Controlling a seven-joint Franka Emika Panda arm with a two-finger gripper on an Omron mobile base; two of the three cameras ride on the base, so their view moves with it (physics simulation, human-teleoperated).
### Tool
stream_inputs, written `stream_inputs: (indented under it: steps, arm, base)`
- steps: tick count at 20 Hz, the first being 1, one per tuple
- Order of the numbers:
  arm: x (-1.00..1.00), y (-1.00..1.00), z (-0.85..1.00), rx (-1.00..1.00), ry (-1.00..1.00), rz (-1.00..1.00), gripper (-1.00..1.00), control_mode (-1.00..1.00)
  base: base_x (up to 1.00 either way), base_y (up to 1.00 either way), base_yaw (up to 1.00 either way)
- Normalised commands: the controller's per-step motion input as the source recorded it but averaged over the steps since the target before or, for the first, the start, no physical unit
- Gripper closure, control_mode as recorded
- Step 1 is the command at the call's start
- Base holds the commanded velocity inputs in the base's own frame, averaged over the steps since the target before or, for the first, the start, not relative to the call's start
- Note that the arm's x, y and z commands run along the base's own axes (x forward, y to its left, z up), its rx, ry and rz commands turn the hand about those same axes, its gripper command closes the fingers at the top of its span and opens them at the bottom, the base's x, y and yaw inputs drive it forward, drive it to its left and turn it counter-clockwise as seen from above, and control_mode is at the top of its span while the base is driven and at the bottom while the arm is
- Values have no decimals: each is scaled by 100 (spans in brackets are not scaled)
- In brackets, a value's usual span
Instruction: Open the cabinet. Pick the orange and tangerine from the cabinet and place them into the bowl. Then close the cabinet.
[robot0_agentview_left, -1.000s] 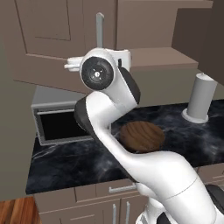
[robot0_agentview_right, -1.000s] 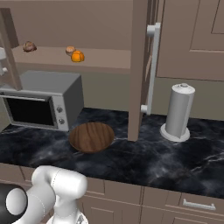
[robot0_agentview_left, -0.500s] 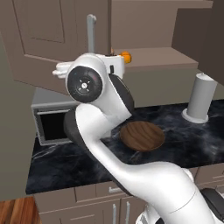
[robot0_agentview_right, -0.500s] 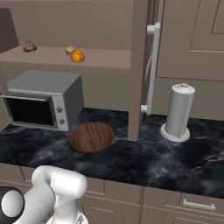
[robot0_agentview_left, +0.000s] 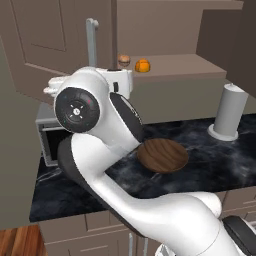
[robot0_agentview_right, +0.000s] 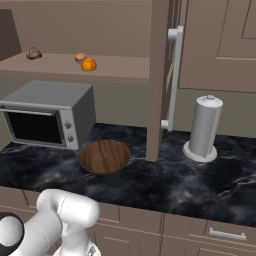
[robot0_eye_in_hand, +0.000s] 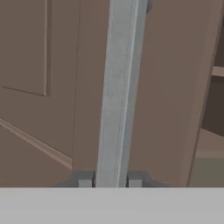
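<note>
Opening step: fingers clamped on left door's handle; next, release and reach orange at two o'clock.

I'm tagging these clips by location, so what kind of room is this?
A kitchen, computer-rendered. A microwave sits on a dark marble counter, with an opened wall cabinet above holding fruit, and a wooden bowl on the counter.
</note>
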Motion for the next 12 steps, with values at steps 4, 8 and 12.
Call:
stream_inputs:
  steps: [4,8,12]
  arm:
    - [-9,22,-12,0,0,0,-100,-100]
    - [0,4,-13,0,0,0,-100,-100]
    - [-2,0,-6,0,0,0,-100,-100]
  base:
    - [0,0,0]
    - [0,0,0]
    - [0,0,0]
